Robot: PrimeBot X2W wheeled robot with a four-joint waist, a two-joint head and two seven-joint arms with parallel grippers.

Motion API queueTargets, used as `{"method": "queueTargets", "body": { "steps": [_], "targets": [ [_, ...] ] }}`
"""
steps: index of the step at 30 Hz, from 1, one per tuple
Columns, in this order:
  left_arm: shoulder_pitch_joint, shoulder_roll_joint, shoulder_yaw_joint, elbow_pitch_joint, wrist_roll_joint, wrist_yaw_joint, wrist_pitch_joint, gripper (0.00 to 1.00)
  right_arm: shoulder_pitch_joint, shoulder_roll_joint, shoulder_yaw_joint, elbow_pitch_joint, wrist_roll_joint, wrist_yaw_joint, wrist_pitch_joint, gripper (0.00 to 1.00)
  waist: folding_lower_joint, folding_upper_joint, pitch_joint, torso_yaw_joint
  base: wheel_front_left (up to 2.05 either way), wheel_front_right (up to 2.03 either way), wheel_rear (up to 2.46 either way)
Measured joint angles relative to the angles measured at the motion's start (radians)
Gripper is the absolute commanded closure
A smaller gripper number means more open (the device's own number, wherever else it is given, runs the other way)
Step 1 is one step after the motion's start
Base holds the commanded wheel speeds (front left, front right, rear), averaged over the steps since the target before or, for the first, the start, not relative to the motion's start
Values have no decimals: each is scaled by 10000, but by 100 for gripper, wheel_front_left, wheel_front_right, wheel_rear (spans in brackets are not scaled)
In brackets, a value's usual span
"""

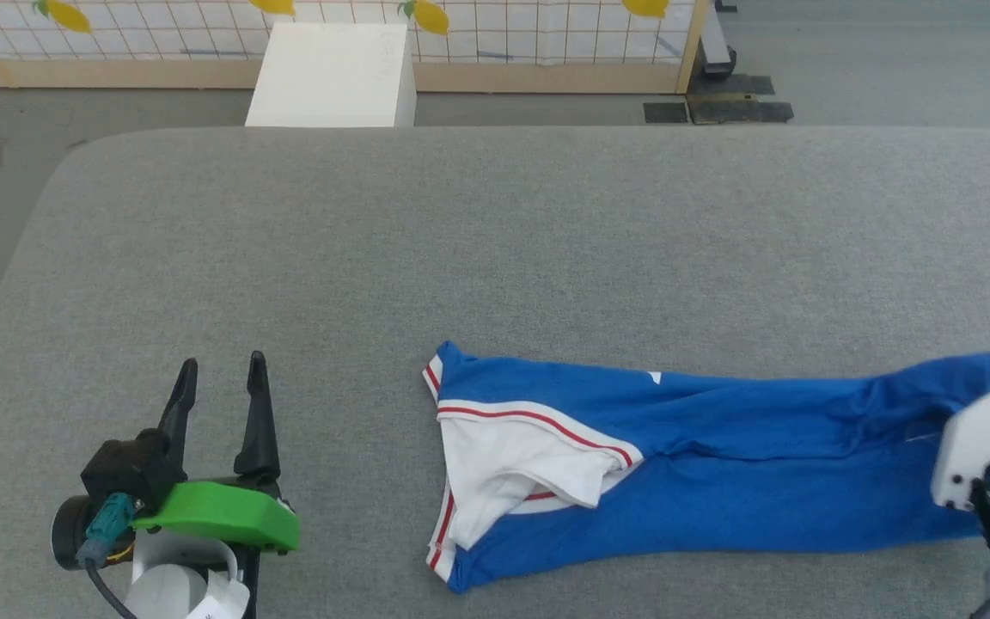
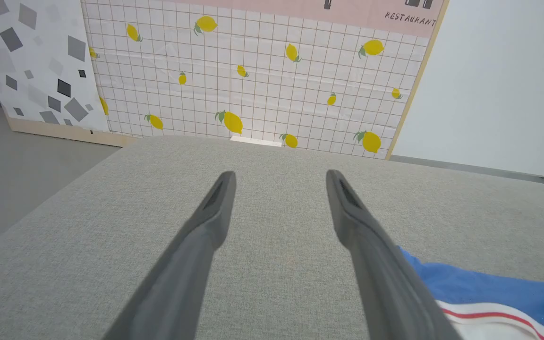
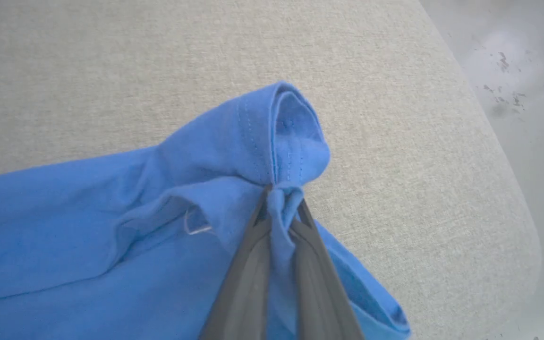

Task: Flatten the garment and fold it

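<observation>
The royal-blue jersey shirt (image 1: pixel 718 464), white-sleeved with red-and-white striped trim, lies in a long rumpled strip on the near right of the grey fabric-covered table (image 1: pixel 461 258), hem end under my right arm. My right gripper (image 3: pixel 282 198) is pinched tight on a bunched fold at the stitched hem edge; my left gripper (image 1: pixel 222 371) hovers well left of the cloth, fingers wide apart, holding nothing. It looks light, limp and stretchy, so I reckon it'll sag and crease unless I take the hem's far end too.
</observation>
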Motion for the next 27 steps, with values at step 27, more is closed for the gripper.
{"method": "queueTargets", "body": {
  "steps": [27],
  "targets": [
    [-375,-8,-374,-109,13,0,0,0,-45,107,9892,-4707,4167,-2,3104,100,0,0,474,497,0,0,0]
  ]
}}
